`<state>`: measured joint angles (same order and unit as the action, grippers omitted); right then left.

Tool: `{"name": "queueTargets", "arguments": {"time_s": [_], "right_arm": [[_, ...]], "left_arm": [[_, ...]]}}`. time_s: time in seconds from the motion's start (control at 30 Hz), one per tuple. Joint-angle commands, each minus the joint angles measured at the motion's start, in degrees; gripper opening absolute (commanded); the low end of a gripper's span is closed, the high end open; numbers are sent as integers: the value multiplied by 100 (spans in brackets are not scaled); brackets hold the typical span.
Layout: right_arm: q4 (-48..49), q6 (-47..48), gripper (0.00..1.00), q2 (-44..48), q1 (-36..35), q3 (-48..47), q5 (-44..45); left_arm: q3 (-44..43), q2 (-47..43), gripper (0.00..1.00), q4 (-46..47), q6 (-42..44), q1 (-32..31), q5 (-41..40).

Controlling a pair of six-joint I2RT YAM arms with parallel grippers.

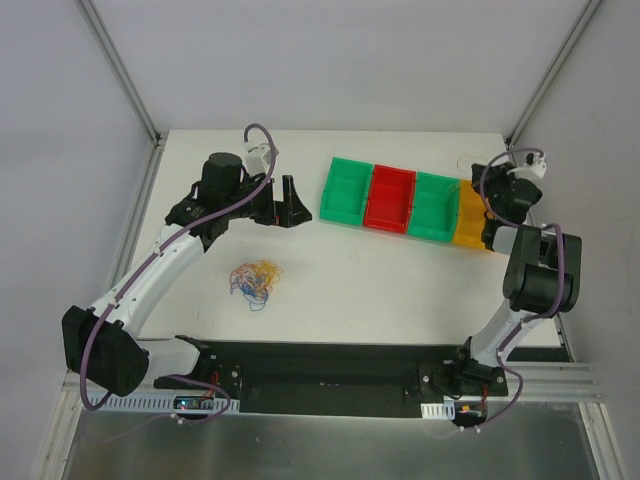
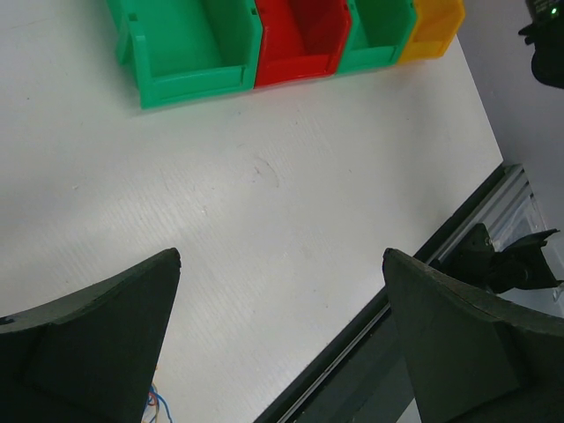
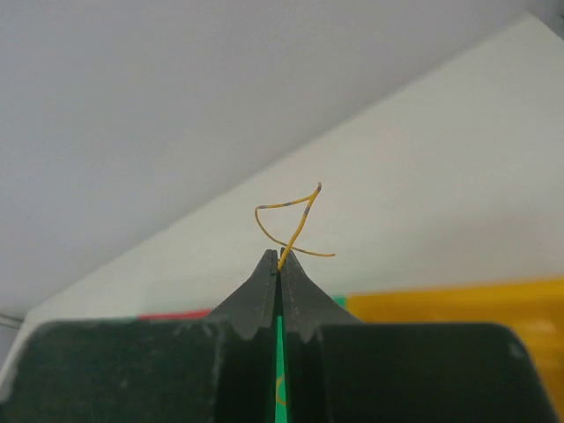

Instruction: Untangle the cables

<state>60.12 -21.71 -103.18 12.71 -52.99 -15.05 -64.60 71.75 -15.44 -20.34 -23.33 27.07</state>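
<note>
A small knot of thin yellow-orange, blue and red cables [image 1: 256, 280] lies on the white table [image 1: 350, 280] left of centre; a few strands show at the bottom of the left wrist view [image 2: 155, 404]. My left gripper [image 1: 283, 203] is open and empty, raised above the table behind the knot; the left wrist view shows it too [image 2: 282, 257]. My right gripper [image 3: 280, 255] is shut on a thin yellow cable [image 3: 293, 220] that curls out past its tips. In the top view it hangs over the yellow bin [image 1: 470, 215].
A row of bins stands at the back right: green [image 1: 346, 190], red [image 1: 391, 198], green [image 1: 436, 205], yellow. They also show in the left wrist view [image 2: 189, 48]. A black rail [image 1: 320, 372] runs along the near edge.
</note>
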Motion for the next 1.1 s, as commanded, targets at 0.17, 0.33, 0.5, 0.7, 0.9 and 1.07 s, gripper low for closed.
{"name": "queueTargets", "arguments": {"time_s": [0.17,0.33,0.5,0.7,0.9,1.07], "right_arm": [[-15,826,0,1159,645,1371,-68],[-1316,1257,0,1413,628,1309,291],[-2275,1740,0,1949,531,1546,1038],[-3145,2004,0,2039,434,1485,1258],[-3357,2075,0,2407,267,1625,1329],[-4085,1777,0,2601,276,1450,1470]], "left_arm": [[26,-284,98,208,-75,-66,334],[53,-319,98,226,-49,-66,281],[61,-346,98,226,-49,-66,273],[53,-328,98,226,-67,-66,325],[61,-258,98,226,-32,-66,264],[53,-179,98,226,-75,-66,369]]}}
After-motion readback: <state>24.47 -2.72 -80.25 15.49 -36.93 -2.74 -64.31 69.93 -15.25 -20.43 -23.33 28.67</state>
